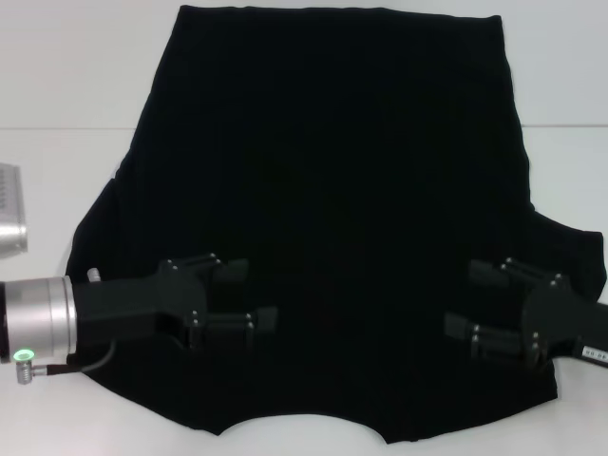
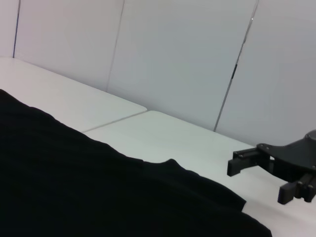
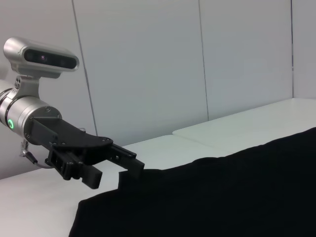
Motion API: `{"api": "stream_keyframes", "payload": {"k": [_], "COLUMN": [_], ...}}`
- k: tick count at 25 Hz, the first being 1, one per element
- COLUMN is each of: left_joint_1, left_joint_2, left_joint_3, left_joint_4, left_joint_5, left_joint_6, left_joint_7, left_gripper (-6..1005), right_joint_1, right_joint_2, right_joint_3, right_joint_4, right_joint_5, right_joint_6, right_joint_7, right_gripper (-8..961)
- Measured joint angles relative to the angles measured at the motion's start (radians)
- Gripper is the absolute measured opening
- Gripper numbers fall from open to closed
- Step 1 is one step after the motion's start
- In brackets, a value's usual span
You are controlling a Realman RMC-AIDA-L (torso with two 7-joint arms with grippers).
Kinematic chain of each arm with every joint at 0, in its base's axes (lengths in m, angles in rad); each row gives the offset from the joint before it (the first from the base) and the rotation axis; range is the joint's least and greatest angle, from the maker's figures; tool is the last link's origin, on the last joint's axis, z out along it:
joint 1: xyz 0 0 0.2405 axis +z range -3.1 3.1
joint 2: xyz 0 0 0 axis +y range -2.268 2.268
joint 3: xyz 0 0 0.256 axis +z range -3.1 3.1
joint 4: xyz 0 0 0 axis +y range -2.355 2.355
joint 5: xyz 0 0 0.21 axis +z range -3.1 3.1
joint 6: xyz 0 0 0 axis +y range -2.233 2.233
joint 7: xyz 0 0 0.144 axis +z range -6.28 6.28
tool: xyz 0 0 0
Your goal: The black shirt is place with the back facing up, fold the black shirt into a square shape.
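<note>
Lying flat on the white worktop (image 1: 57, 66), the black shirt (image 1: 332, 190) sits under the left gripper (image 1: 249, 296) and right gripper (image 1: 470, 309), both jaws spread near its near-edge shoulders.

- One black shirt (image 1: 332, 218) lies spread on the table.
- One white table (image 1: 57, 85) holds it.
- Two grippers are in view: the left gripper (image 1: 255, 296) and the right gripper (image 1: 467, 299), both with fingers apart.
- One silver object (image 1: 11, 214) sits at the table's left edge.

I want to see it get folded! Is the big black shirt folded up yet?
Not yet. The soft black fabric T-shirt lies spread flat on the white table, sleeves out, while the left gripper and right gripper hover open above it.
</note>
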Motion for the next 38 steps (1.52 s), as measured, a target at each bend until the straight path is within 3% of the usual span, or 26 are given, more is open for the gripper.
{"api": "stream_keyframes", "payload": {"k": [5,7,11,15,18,20,28,36,38], "left_joint_1": [-0.004,-0.015,-0.022,-0.013,-0.004,-0.003,-0.009,-0.026,-0.03], "left_joint_2": [0.008,0.03,0.052,0.07,0.085,0.092,0.125,0.131,0.133], "left_joint_3": [-0.063,-0.14,-0.234,-0.281,-0.287,-0.288,-0.353,-0.351,-0.349], "left_joint_4": [0.005,0.006,0.019,0.052,0.094,0.11,0.161,0.173,0.174], "left_joint_5": [-0.016,-0.016,-0.01,-0.006,0.054,0.092,0.248,0.355,0.376], "left_joint_6": [-0.016,-0.039,-0.046,-0.045,-0.032,-0.025,0.001,-0.112,-0.137], "left_joint_7": [-0.09,-0.238,-0.424,-0.642,-0.843,-0.891,-0.992,-1.008,-1.008], "left_gripper": [874,874,873,873,874,864,786,708,485], "right_joint_1": [0.011,0.024,0.074,0.14,0.178,0.194,0.243,0.255,0.254], "right_joint_2": [-0.003,-0.016,-0.071,-0.148,-0.19,-0.205,-0.246,-0.247,-0.247], "right_joint_3": [0.048,0.055,0.03,-0.043,-0.065,-0.065,-0.128,-0.14,-0.14], "right_joint_4": [-0.009,-0.016,-0.023,-0.022,-0.039,-0.066,-0.201,-0.204,-0.203], "right_joint_5": [0.101,0.138,0.118,0.004,-0.055,-0.068,-0.175,-0.19,-0.19], "right_joint_6": [0.058,0.118,0.265,0.372,0.365,0.348,0.319,0.311,0.307], "right_joint_7": [0.189,0.337,0.723,1.1,1.236,1.282,1.468,1.482,1.483], "right_gripper": [885,885,885,885,885,885,884,884,884]}}
